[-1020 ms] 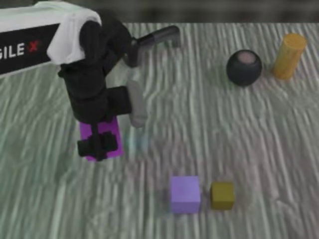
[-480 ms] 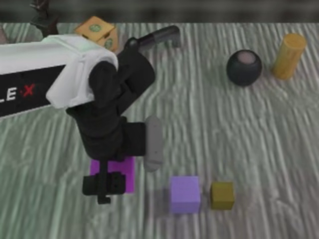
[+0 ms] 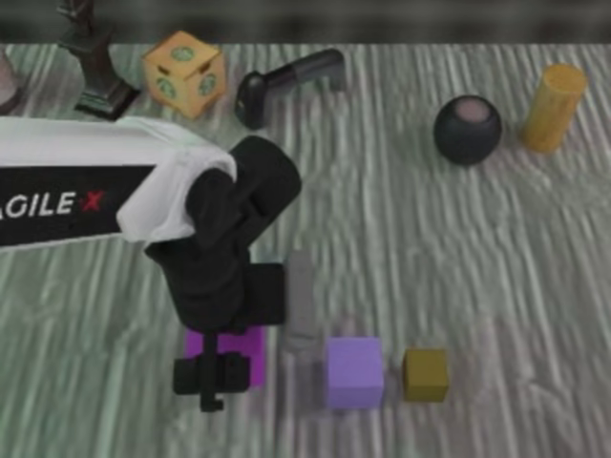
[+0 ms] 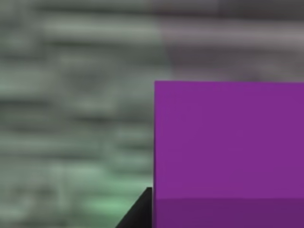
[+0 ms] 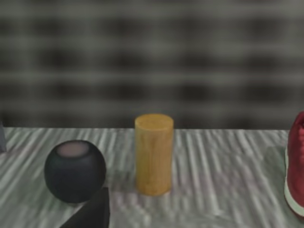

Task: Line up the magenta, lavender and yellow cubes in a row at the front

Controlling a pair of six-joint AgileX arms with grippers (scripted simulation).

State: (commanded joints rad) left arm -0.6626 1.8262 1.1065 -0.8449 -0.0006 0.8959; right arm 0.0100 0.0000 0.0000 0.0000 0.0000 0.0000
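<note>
Top view: my left gripper grips the magenta cube just left of the lavender cube; yellow cube just right of it.

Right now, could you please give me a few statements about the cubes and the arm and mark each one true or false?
1. The left gripper is over the magenta cube. True.
2. The lavender cube lies to the right of the yellow cube. False: it lies to its left, apart from it.
3. The magenta cube sits left of the lavender cube at the front. True.
4. The yellow cylinder lies on its side beside the cubes. False: it stands upright at the far right, near the dark ball.
5. The orange cube is in the front row. False: it sits at the back left.
</note>
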